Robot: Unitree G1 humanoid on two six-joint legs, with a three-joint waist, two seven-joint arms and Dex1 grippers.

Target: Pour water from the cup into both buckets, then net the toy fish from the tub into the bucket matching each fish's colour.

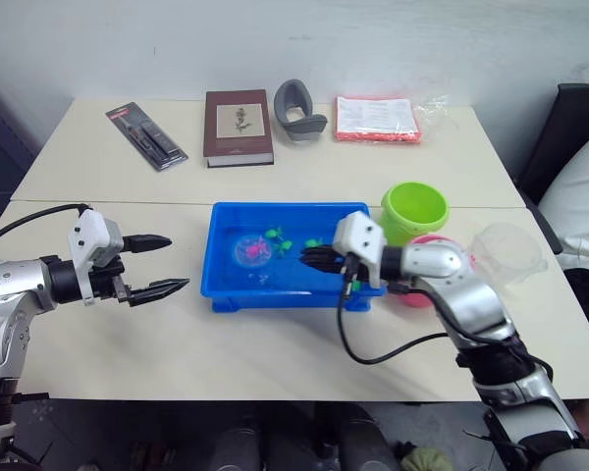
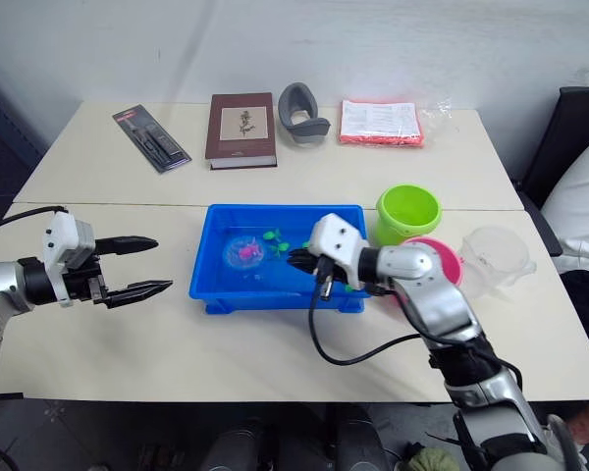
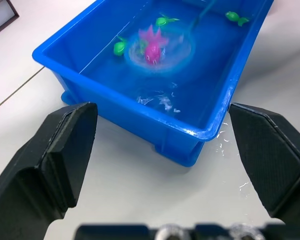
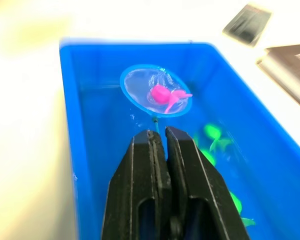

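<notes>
I see the right gripper (image 4: 158, 134) reaching into the tub (image 1: 226, 291), a shallow rectangular tray of glossy blue plastic holding water. Its 2 black fingers are pressed together on the thin handle of the net (image 4: 155, 90). The net's round blue hoop lies in the water towards the tub's left end, with a magenta fish (image 4: 166, 96) inside its clear mesh. I count at least 3 small green fish (image 3: 163, 21) loose in the water beside the hoop.

My left gripper (image 1: 155, 265) hangs over the bare table (image 1: 275, 353) just left of the tub, fingers spread wide and holding nothing.

Just right of the tub stand the green bucket (image 1: 414, 209) and the pink bucket (image 2: 448, 260), both round and smooth, touching or nearly so. The clear cup (image 1: 510, 251) sits just right of the pink one.

At the table's far edge lie a flat black blister pack (image 1: 145, 136), a brown hardback book (image 1: 238, 127), a curved grey holder (image 1: 298, 111) and a red-edged plastic packet (image 1: 376, 119).
</notes>
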